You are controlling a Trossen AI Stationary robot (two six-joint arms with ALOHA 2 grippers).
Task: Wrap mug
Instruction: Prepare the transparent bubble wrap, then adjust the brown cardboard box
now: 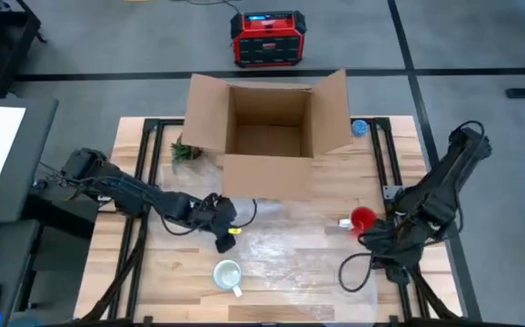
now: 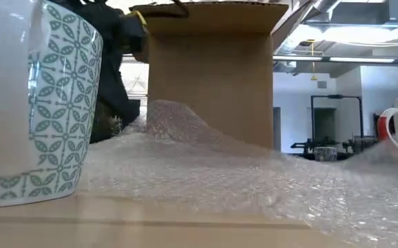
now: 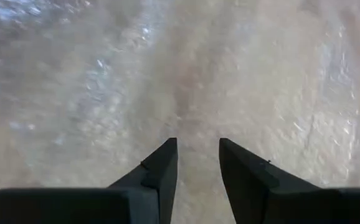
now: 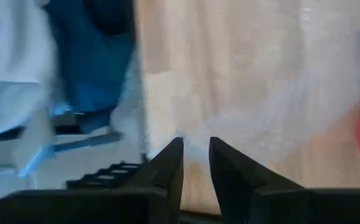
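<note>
Mug (image 1: 227, 273) sits upright near the table (image 1: 153, 272) front edge, handle toward the front, on or just by the bubble wrap (image 1: 290, 245); which one is unclear from above. In low view only part of its patterned wall shows, cut off at left. Left gripper (image 1: 227, 238) hovers low over the wrap behind the mug, fingers (image 3: 161, 171) released w/ a narrow gap, nothing between. Right gripper (image 1: 378, 263) sits at the wrap's right edge nr a red cup (image 1: 362, 218); fingers slightly apart, empty. Open cardboard box (image 1: 267, 136) behind; wrap blurs the table under it
</note>
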